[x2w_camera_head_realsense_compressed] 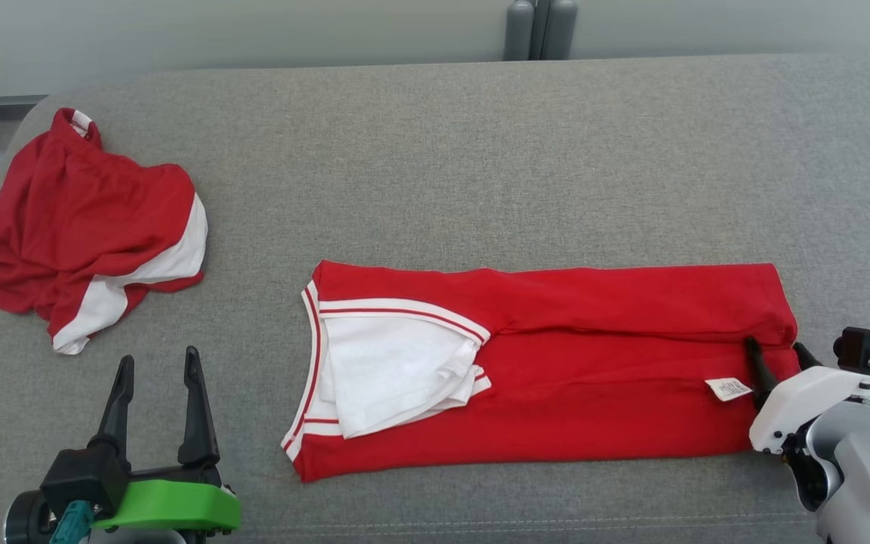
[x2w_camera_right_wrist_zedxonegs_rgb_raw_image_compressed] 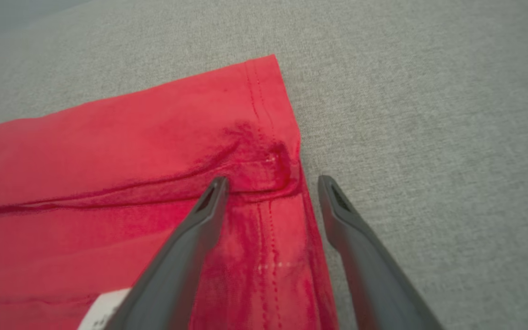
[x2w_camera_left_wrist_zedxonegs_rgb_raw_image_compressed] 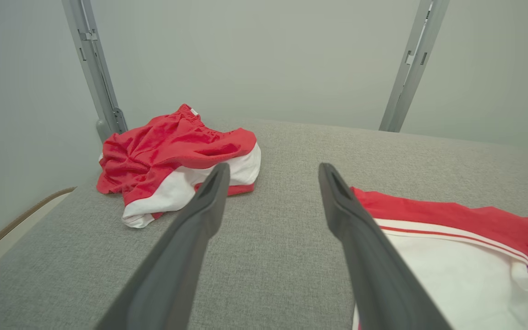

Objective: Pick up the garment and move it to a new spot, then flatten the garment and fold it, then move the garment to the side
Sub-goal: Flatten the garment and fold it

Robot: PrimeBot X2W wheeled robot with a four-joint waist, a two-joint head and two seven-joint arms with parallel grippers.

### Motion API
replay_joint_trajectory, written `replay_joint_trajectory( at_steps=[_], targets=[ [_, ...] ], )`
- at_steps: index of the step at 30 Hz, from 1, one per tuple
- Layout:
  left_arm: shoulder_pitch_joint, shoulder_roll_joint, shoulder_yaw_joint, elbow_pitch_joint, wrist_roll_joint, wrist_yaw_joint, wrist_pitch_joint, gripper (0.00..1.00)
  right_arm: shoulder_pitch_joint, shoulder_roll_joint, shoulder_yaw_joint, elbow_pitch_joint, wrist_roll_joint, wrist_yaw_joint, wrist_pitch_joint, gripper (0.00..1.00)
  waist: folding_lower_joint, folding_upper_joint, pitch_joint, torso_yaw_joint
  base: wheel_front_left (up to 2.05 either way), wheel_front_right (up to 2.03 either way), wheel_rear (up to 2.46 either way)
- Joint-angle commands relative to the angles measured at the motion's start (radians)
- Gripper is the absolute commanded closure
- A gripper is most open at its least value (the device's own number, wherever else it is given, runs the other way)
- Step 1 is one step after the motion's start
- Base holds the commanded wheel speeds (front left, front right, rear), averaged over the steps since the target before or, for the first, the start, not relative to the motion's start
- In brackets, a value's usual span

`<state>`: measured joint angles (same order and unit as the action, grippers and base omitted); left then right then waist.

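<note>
The garment (x2w_camera_head_realsense_compressed: pixel 556 355), a red jersey with white trim at the neck, lies folded into a long strip across the grey padded surface (x2w_camera_head_realsense_compressed: pixel 480 151), neck end to the left. My right gripper (x2w_camera_head_realsense_compressed: pixel 774 344) stands open at its right hem: in the right wrist view one finger rests over the red cloth (x2w_camera_right_wrist_zedxonegs_rgb_raw_image_compressed: pixel 131 151) and the other over bare grey, right gripper (x2w_camera_right_wrist_zedxonegs_rgb_raw_image_compressed: pixel 272 179) astride the hem edge. My left gripper (x2w_camera_head_realsense_compressed: pixel 159 357) is open and empty at the lower left, apart from the garment's neck end (x2w_camera_left_wrist_zedxonegs_rgb_raw_image_compressed: pixel 452 256). Bare fabric shows between the left gripper (x2w_camera_left_wrist_zedxonegs_rgb_raw_image_compressed: pixel 273 168) fingers.
A second red and white garment (x2w_camera_head_realsense_compressed: pixel 87 227) lies crumpled at the far left, near the surface's rounded corner, also crumpled garment (x2w_camera_left_wrist_zedxonegs_rgb_raw_image_compressed: pixel 177 160). A white care label (x2w_camera_head_realsense_compressed: pixel 728 388) sticks out by the right hem. Grey posts (x2w_camera_head_realsense_compressed: pixel 539 29) stand behind the far edge.
</note>
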<state>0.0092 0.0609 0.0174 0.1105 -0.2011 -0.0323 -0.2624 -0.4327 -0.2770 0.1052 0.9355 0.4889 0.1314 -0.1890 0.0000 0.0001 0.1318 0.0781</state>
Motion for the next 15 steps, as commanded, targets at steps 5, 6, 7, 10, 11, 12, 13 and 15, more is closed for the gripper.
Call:
replay_joint_trajectory(
  at_steps=[5, 6, 7, 10, 11, 12, 13, 15],
  targets=[
    [-0.008, -0.004, 0.014, 0.001, 0.010, -0.010, -0.003, 0.00, -0.024, 0.006, 0.009, 0.039, 0.011, -0.001, 0.017, 0.00, 0.0000, -0.0001, 0.011, 0.004, 0.00, 0.00, 0.00],
    [-0.009, -0.005, 0.017, 0.001, 0.010, -0.011, -0.003, 0.00, -0.025, 0.009, 0.013, 0.045, 0.013, -0.001, 0.019, 0.00, 0.0000, -0.0001, 0.012, 0.003, 0.00, 0.00, 0.00],
    [-0.010, -0.006, 0.019, 0.002, 0.011, -0.010, -0.003, 0.00, -0.027, 0.011, 0.016, 0.050, 0.017, -0.001, 0.019, 0.00, 0.0000, -0.0001, 0.013, 0.002, 0.00, 0.00, 0.00],
    [-0.014, -0.007, 0.021, 0.004, 0.015, -0.012, -0.002, 0.00, -0.039, 0.013, 0.026, 0.063, 0.027, -0.001, 0.016, 0.47, 0.0000, -0.0001, 0.015, 0.001, 0.00, 0.00, 0.00],
    [-0.016, -0.008, 0.021, 0.005, 0.015, -0.014, -0.003, 0.00, -0.042, 0.013, 0.029, 0.068, 0.030, -0.001, 0.015, 0.64, 0.0000, -0.0001, 0.015, 0.002, 0.00, 0.00, 0.00],
    [-0.017, -0.008, 0.021, 0.007, 0.016, -0.016, -0.003, 0.00, -0.045, 0.014, 0.033, 0.072, 0.033, -0.001, 0.013, 0.84, 0.0000, -0.0001, 0.016, 0.002, 0.00, 0.00, 0.00],
    [-0.018, -0.008, 0.021, 0.008, 0.017, -0.018, -0.003, 0.00, -0.049, 0.014, 0.037, 0.076, 0.034, -0.001, 0.011, 1.00, 0.0000, -0.0001, 0.017, 0.002, 0.00, 0.00, 0.00],
    [-0.019, -0.009, 0.023, 0.011, 0.018, -0.020, -0.003, 0.00, -0.061, 0.009, 0.050, 0.083, 0.042, -0.001, 0.002, 1.00, 0.0000, -0.0001, 0.019, 0.003, 0.00, 0.00, 0.00]
  ],
)
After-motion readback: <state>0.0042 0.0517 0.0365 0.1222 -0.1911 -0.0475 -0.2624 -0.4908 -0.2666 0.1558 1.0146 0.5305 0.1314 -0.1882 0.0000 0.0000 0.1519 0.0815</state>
